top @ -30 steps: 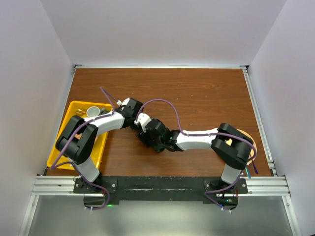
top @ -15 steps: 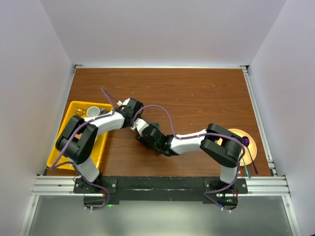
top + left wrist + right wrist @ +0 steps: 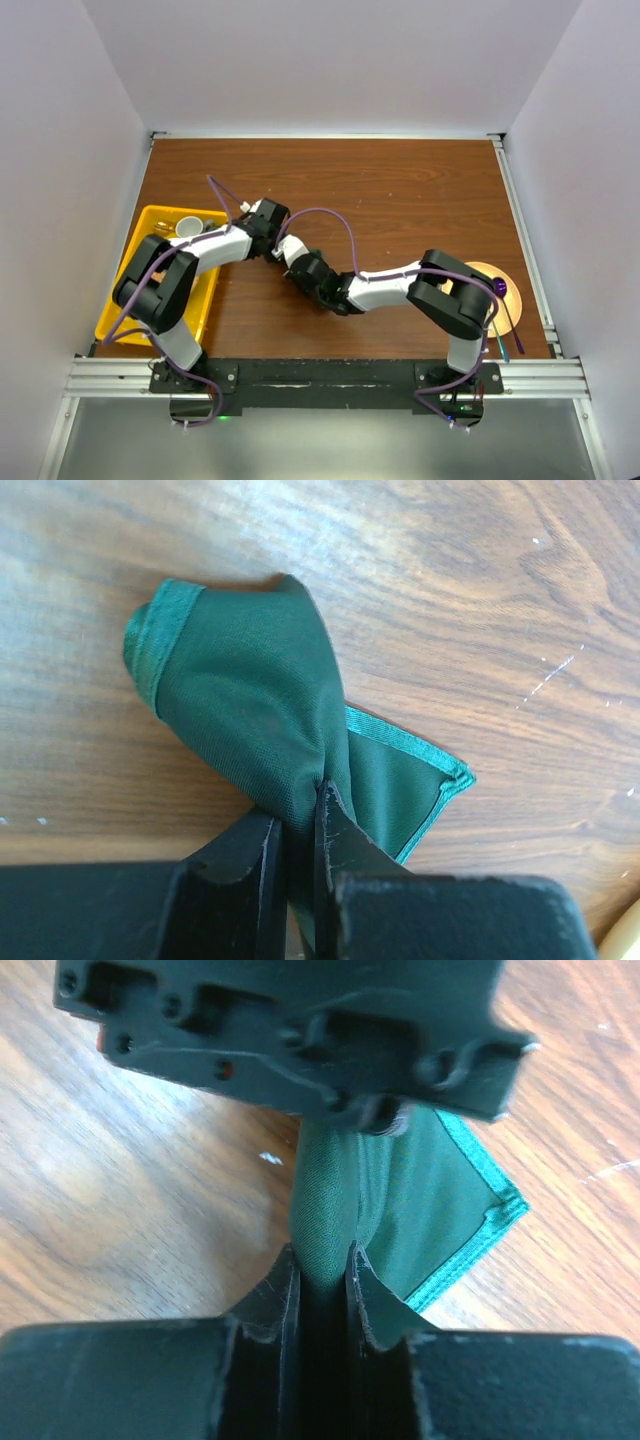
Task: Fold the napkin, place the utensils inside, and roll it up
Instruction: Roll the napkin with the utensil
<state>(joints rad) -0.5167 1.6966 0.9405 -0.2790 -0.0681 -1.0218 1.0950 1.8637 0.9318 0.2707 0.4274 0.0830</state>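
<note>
1. Closest in, the right gripper [image 3: 322, 1270] has its fingers pressed together on a thick, bunched fold of the green napkin [image 3: 400, 1200]. That bite probably holds several layers. A pull from here could slide them unevenly and skew any fold.
2. Just ahead of those fingers, the left gripper [image 3: 295, 825] pinches the same cloth at a gathered waist. The 2 grips sit almost touching. If the arms move apart out of step, the cloth could be yanked out of 1 pinch. If they close in, the gripper bodies could knock together.
3. Beyond the left fingertips the napkin lies crumpled on the table [image 3: 480, 580]. A rolled, hemmed end lies ahead and to their left, and a flat hemmed corner lies to their right. This is a twist, not a tidy fold, so letting go now would likely let it sag open.
4. No utensils show in either wrist view, and I cannot tell whether any sit inside the bundle. If 1 does, lifting could let it slip out of the open end. If none does, rolling now would leave it out.
5. Farthest off, the yellow bin [image 3: 120, 300] lies back along the left arm, and the orange plate [image 3: 510, 290] lies back by the right arm's base. Both are well apart from the cloth, so they pose little risk.
</note>
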